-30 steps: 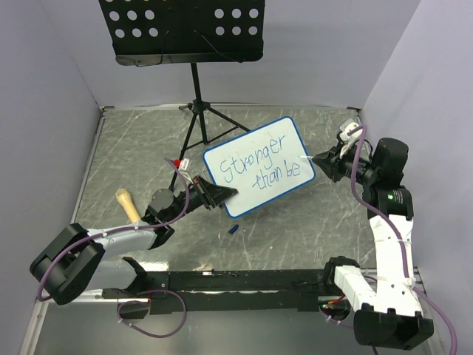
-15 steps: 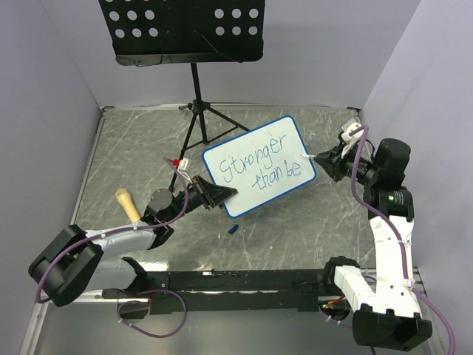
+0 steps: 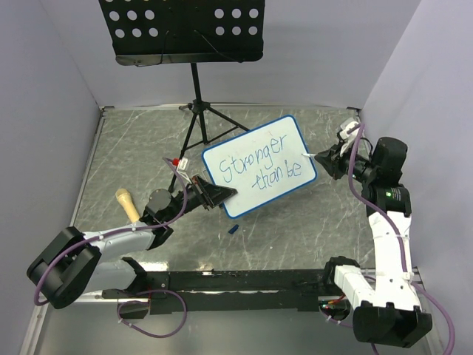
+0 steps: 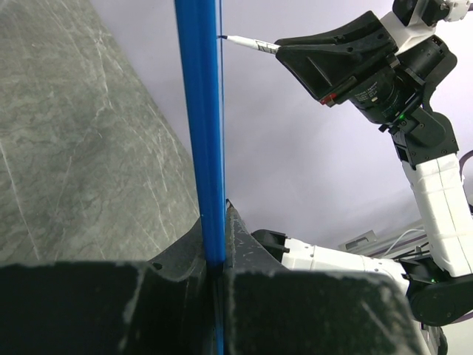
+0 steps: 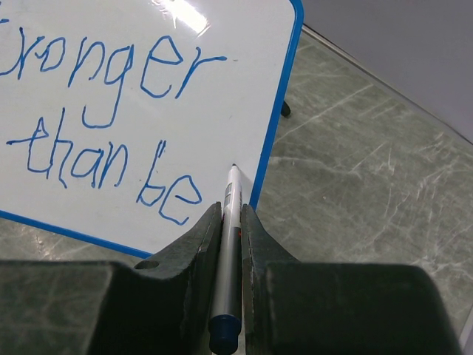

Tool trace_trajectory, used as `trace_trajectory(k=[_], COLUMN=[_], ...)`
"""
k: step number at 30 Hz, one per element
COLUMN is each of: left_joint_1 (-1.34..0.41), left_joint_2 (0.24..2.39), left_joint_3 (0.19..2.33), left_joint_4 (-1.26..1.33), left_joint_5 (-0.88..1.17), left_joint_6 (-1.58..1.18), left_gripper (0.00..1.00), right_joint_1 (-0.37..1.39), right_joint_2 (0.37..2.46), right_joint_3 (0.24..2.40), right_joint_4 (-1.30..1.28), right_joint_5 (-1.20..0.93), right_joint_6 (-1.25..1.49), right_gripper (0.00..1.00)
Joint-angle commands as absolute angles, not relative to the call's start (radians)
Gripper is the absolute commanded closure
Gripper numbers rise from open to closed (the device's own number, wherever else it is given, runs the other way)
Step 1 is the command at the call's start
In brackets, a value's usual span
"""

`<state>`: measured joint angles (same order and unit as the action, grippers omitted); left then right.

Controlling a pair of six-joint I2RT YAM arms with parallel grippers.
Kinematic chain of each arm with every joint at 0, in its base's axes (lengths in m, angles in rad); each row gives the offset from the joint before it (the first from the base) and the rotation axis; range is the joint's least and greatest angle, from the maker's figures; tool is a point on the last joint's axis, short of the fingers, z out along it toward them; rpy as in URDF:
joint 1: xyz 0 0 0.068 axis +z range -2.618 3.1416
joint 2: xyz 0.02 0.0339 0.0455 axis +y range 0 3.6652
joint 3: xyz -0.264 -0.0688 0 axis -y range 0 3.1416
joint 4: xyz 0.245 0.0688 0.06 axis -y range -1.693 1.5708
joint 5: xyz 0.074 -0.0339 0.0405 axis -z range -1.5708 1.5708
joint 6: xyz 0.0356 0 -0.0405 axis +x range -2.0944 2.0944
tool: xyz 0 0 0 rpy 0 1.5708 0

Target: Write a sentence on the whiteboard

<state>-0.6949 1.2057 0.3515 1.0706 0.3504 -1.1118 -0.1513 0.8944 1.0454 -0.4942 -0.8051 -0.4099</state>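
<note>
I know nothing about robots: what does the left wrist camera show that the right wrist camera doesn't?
Left wrist only: the whiteboard seen edge-on, a thin blue strip clamped in the left tool, with the right arm beyond it. Right wrist only: the board's face and the sentence, blue lettering with "than be" on its lower line. Both: the pen gripped in the right tool, its tip at the board near the frame.

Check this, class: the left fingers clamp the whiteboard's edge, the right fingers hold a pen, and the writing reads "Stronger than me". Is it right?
Not quite: the writing on the whiteboard ends in "be", not "me", as the right wrist view shows. The rest stands.
</note>
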Motion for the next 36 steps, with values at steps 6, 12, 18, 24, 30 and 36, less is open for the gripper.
trace_trajectory(k=[6,12,18,24,30,36], left_joint_1=[-0.69,-0.692,-0.687,-0.678,-0.664,-0.658], left_joint_2=[1.186,1.184,1.177,1.161,1.138,1.149], left_joint_3=[0.387,0.388,0.383,0.38,0.368,0.371], left_joint_4=[1.256,1.25,1.244,1.233,1.22,1.209], left_joint_5=[0.367,0.351,0.325,0.315,0.313,0.33], left_joint_6=[-1.117,-1.118,-1.118,-1.115,-1.115,-1.111], left_gripper=[0.99,0.99,0.99,0.99,0.99,0.99], right_joint_1=[-0.158,-0.158,-0.158,-0.158,-0.158,-0.158], right_joint_2=[0.891,0.887,0.864,0.838,0.808,0.799], right_joint_3=[1.04,1.04,1.025,1.003,0.963,0.997], right_joint_4=[-0.521,-0.572,-0.604,-0.643,-0.681,-0.637], right_joint_5=[-0.854,-0.871,-0.858,-0.844,-0.839,-0.894], right_joint_6=[-0.472,-0.503,-0.528,-0.554,-0.577,-0.523], right_gripper=[1.0,1.0,1.0,1.0,1.0,1.0])
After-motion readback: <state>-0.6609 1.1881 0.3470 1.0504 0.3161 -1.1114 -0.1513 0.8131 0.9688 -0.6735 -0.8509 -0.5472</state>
